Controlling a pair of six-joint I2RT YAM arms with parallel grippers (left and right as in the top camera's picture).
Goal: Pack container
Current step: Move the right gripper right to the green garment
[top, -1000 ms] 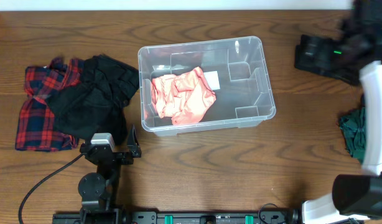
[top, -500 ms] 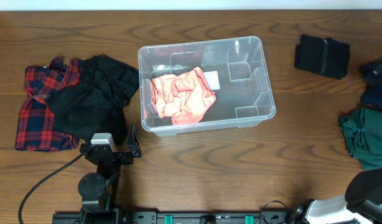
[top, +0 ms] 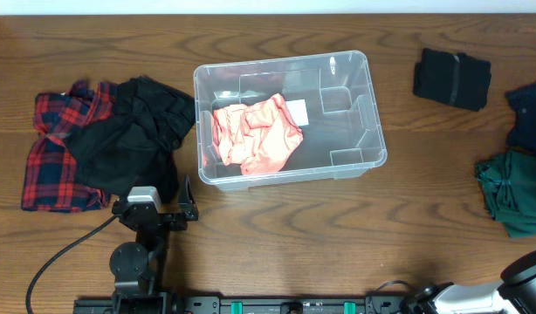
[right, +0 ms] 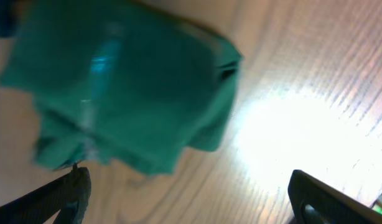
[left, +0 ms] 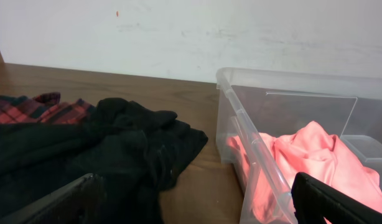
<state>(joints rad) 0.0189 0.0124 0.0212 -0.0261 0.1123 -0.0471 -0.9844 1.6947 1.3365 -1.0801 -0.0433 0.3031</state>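
Observation:
The clear container (top: 342, 131) stands mid-table with a crumpled pink garment (top: 255, 133) in its left half. In the left wrist view its rim (left: 260, 152) runs along the right, and the pink garment (left: 315, 163) lies inside it. My left gripper (top: 153, 204) rests near the front edge, open and empty (left: 194, 208). It sits just in front of a black garment (left: 104, 149). My right gripper (right: 197, 205) is open over bare wood, with a green garment (right: 116, 81) ahead of it. Only part of the right arm (top: 530, 272) shows overhead.
A black garment (top: 133, 139) lies over a red plaid shirt (top: 51, 157) at the left. At the right lie a folded black garment (top: 451, 77), a navy one (top: 530, 113) and a green one (top: 512, 192). A cable (top: 63, 253) trails at the front left.
The right arm has pulled back from the far right corner to the front right edge, uncovering the garments there. The left arm and the container have not moved.

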